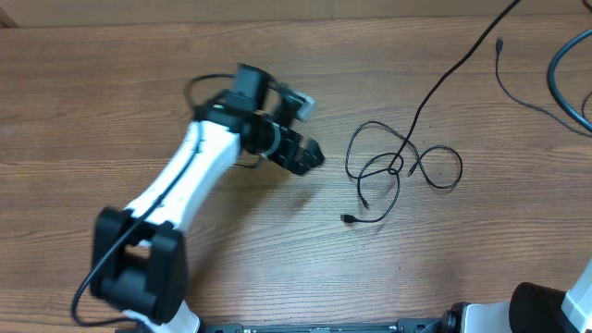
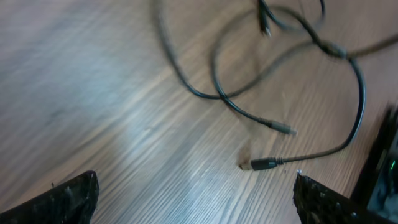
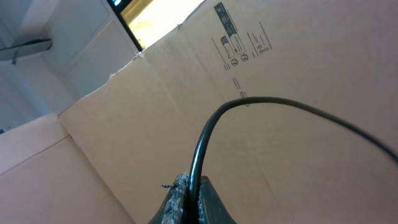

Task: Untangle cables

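From my seat, the left arm (image 1: 185, 176) reaches across the wooden table (image 1: 92, 92) from the lower left. The left pincer (image 1: 310, 153) at its tip points toward the middle of the table. On its own camera the two fingers (image 2: 62, 199) sit in the bottom corners, spread wide apart, with only bare wood between them.

Just right of that pincer lie the cables (image 1: 398, 171), thin black cords looped over each other and crossing at a small knot near the centre. They lie flat on the table, near the left pincer but not touching it. Two loose ends trail toward me. One plug (image 1: 349, 218) is at the lower left of the tangle and a second plug (image 1: 365, 199) lies just above it. The left wrist view is blurred but shows both ends lying on the wood.

From the knot, one strand (image 1: 444, 74) runs up and right, out of the top of the overhead view. Further right lies another thin wire (image 1: 504, 74), then a thicker wire (image 1: 560, 74) hanging above the table.

The right arm (image 1: 555, 310) shows only at the bottom right corner. The right pincer (image 3: 191, 190) is clamped together on a black cable (image 3: 205, 137), which arcs up and away to the right in front of a cardboard box (image 3: 280, 155). I cannot tell whether this is the same strand.
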Robot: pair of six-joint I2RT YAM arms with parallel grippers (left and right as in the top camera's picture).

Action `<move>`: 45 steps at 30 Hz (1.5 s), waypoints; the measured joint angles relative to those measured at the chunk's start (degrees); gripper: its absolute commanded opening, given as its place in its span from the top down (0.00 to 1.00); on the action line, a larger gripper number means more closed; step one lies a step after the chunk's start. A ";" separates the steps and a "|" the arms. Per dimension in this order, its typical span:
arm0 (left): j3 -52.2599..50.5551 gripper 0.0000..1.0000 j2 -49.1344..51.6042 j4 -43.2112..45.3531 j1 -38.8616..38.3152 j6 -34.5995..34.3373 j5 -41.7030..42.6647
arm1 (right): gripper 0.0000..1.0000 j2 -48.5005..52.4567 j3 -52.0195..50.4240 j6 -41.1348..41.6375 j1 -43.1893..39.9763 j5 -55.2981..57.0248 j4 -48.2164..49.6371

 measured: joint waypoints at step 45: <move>0.07 0.07 13.53 18.51 -17.44 43.63 0.61 | 0.96 0.00 0.00 1.05 -14.78 -11.43 -3.61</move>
